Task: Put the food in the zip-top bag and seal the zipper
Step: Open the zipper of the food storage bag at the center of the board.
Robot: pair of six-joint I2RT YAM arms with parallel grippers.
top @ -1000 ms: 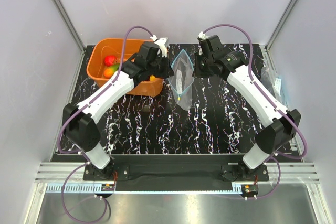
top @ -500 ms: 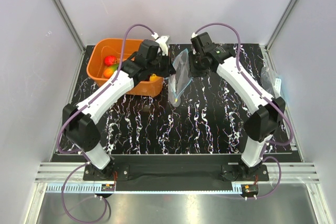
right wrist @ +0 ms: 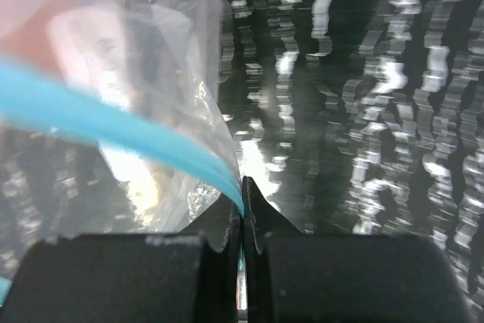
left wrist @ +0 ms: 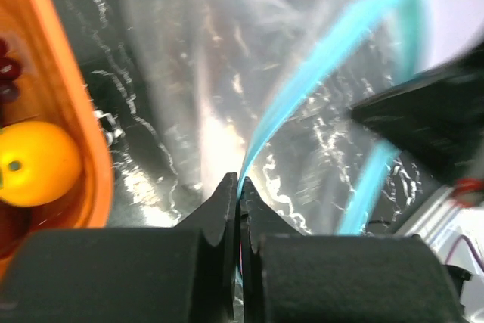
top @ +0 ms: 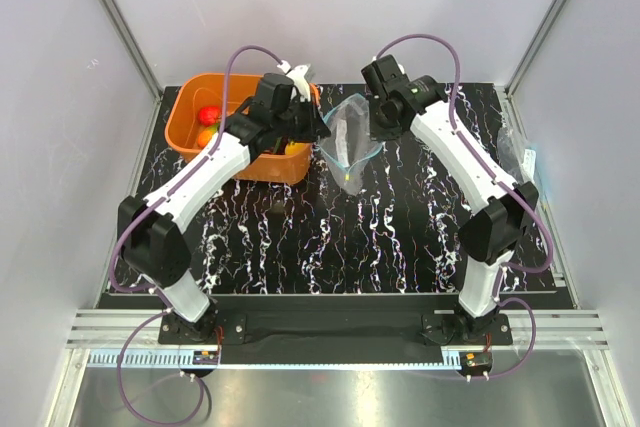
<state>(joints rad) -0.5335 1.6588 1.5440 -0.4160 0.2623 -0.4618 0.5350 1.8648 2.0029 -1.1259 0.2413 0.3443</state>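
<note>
Zip-top bag (top: 347, 142) hangs off the worktop (top: 400, 237) at the far middle, strung between the two arms and just right of the orange basket (top: 190, 99). The left jaws are closed, pinching the zipper (left wrist: 302, 88) on one lip of the mouth. The right jaws are closed too, pinching the strip on the opposite lip. The mouth is spread into an open loop, with its long axis running far-near, across the line from pinch to pinch. The bag body sags toward the near side. There is a small yellow spot near its low tip; can't tell what it is. The food sits in the basket, left of the bag: red apple (top: 208, 115), mango (top: 205, 137), lemon (left wrist: 34, 163), and grapes (left wrist: 6, 73) at the frame edge. No chive bunch visible. The left arm is the nearer one to the food, with the basket just beside its wrist. Loading looks like the next step, but both jaws are busy on the bag. One would probably have to let go, and the mouth may then collapse. The basket wall stands between the food and the mouth. Crumpled clear plastic (top: 520, 157) lies at the right edge, well apart.
</note>
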